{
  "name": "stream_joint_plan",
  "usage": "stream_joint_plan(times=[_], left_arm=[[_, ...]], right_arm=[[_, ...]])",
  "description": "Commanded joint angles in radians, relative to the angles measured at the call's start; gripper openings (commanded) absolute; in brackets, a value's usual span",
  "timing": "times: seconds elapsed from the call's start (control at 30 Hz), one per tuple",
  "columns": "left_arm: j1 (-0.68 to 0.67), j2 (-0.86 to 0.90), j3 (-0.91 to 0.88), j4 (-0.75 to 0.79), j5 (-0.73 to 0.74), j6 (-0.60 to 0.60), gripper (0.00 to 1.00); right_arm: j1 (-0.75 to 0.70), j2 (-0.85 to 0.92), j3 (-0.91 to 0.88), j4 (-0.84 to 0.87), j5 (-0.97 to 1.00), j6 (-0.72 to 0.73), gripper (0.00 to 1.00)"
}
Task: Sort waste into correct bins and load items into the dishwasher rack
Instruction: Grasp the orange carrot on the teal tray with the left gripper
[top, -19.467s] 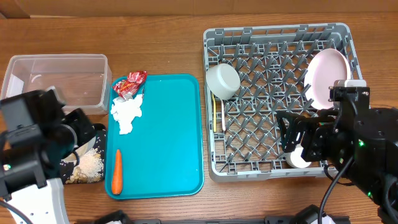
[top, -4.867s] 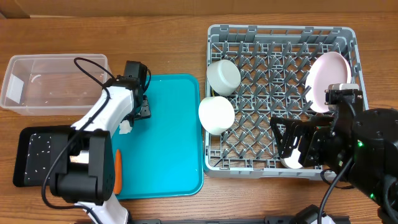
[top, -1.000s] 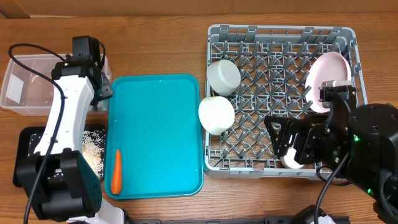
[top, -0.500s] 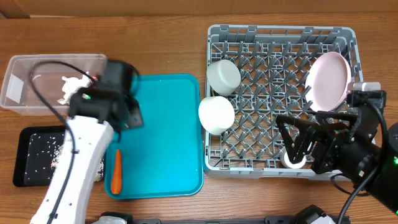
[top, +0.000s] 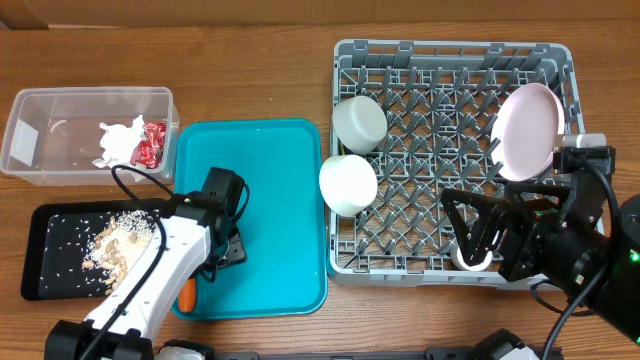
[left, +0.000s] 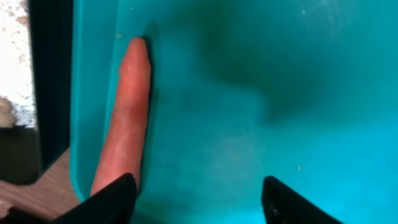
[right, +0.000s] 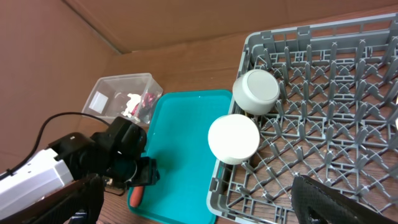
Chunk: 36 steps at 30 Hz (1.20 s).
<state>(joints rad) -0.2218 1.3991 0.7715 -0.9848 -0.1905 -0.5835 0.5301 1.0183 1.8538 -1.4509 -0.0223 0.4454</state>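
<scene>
My left claw (left: 198, 198) hangs open and empty low over the teal tray (left: 261, 87), with the carrot (left: 127, 112) lying along the tray's left rim just beside one fingertip. Past that rim the black tray (top: 48, 262) holds the crumbly scraps (top: 120, 240), and behind it the clear tub (top: 50, 128) holds the napkin (top: 120, 140) and red wrapper (top: 152, 145). Far across, my right claw (top: 492, 235) is spread wide over the front of the rack (top: 450, 55), which has two bowls (top: 348, 183) at its left side and the pink plate (top: 528, 130) at its far right.
</scene>
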Motion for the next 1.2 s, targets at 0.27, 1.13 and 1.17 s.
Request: stream_joint_plan(times=[0.27, 1.13, 1.17], left_arm=[[0.074, -0.001, -0.063, 0.062, -0.045, -0.029, 0.66], [0.092, 0.003, -0.130, 0.182, 0.020, 0.042, 0.61], [0.092, 0.003, -0.132, 0.180, 0.031, 0.042, 0.61]], right_arm=[[-0.004, -0.002, 0.019, 0.015, -0.002, 0.004, 1.00], [-0.004, -0.002, 0.019, 0.021, -0.002, 0.005, 1.00], [-0.004, -0.002, 0.019, 0.021, -0.002, 0.005, 1.00]])
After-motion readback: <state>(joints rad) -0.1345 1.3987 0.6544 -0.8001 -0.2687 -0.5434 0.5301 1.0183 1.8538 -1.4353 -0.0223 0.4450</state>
